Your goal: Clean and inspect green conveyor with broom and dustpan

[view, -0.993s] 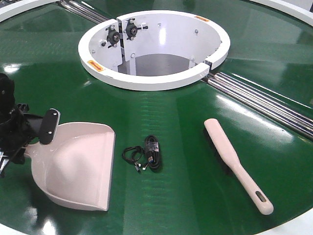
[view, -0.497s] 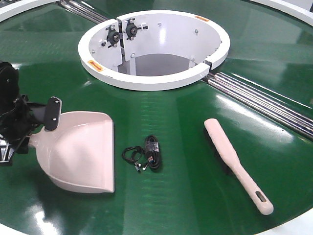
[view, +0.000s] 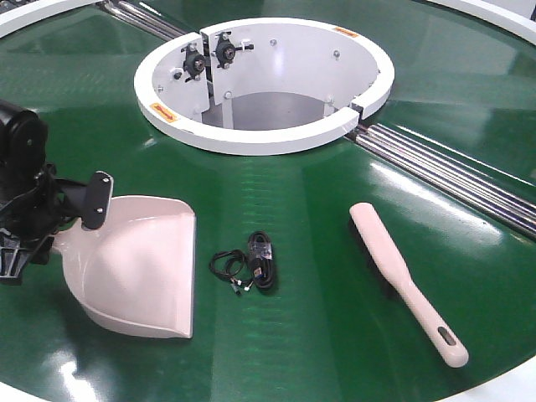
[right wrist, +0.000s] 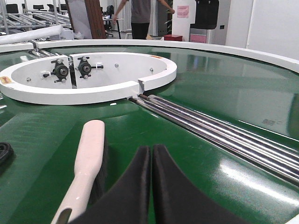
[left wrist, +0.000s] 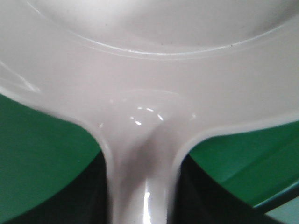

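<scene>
two pale pink-beige plastic pieces mark the work: the dustpan point(view: 138, 264) lies at the left of the green conveyor point(view: 293, 335), and the broom point(view: 402, 280) lies flat well to its right, handle toward the near edge. the left tool point(view: 57, 228) is clamped on the dustpan's handle; the left wrist view shows the smooth, glossy handle running between two dark fingers. the right tool point(right wrist: 150, 149) hovers just beside the broom with its black fingers pressed together and nothing between them. the step in hand looks like positioning the dustpan, its wide flat mouth facing a small coil of black cable point(view: 251, 264) between the two pieces. the next move probably calls for the right tool to spread, come down over the slim straight handle with its slotted end, and close on it, so the dark bristles can push the cable toward the scoop. the belt is shiny and dark green, crossed by steel roller strips point(view: 444, 172) that run from the white ring point(view: 251, 142). the slick surface may let things slide.
</scene>
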`<state>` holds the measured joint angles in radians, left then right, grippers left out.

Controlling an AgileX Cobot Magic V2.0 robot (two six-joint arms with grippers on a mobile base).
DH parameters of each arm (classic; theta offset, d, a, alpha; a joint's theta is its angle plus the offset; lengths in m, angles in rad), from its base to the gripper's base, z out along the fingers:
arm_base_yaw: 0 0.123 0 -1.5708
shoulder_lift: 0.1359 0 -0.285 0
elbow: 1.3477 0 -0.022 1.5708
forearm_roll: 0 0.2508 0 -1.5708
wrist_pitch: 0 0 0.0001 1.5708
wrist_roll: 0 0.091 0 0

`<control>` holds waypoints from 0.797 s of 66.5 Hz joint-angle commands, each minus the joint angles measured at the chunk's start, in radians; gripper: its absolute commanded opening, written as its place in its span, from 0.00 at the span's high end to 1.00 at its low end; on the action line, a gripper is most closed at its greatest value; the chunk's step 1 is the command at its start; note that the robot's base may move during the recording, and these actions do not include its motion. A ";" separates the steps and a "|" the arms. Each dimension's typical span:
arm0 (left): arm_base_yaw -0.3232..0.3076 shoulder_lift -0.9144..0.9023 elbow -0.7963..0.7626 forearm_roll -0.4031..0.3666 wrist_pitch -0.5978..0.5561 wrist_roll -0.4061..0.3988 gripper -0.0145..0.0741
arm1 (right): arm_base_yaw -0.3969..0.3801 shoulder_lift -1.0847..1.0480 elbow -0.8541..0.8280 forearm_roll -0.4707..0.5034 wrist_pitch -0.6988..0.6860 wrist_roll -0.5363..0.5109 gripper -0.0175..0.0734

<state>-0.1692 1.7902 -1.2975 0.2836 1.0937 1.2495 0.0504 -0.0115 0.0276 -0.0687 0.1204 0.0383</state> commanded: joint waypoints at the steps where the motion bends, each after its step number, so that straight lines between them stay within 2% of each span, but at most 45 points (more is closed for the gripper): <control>1: -0.036 -0.028 -0.026 0.012 -0.004 -0.005 0.84 | 0.001 -0.011 0.003 -0.005 -0.078 -0.001 0.82; 8: -0.053 -0.022 -0.026 0.018 -0.004 -0.005 0.84 | 0.001 -0.011 0.003 -0.005 -0.078 -0.001 0.82; 53: -0.053 -0.023 -0.026 0.015 0.026 -0.005 0.84 | 0.001 -0.011 0.003 -0.005 -0.077 -0.001 0.82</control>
<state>-0.2077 1.8034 -1.2975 0.3182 1.0992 1.2209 0.0504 -0.0115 0.0276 -0.0687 0.1204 0.0383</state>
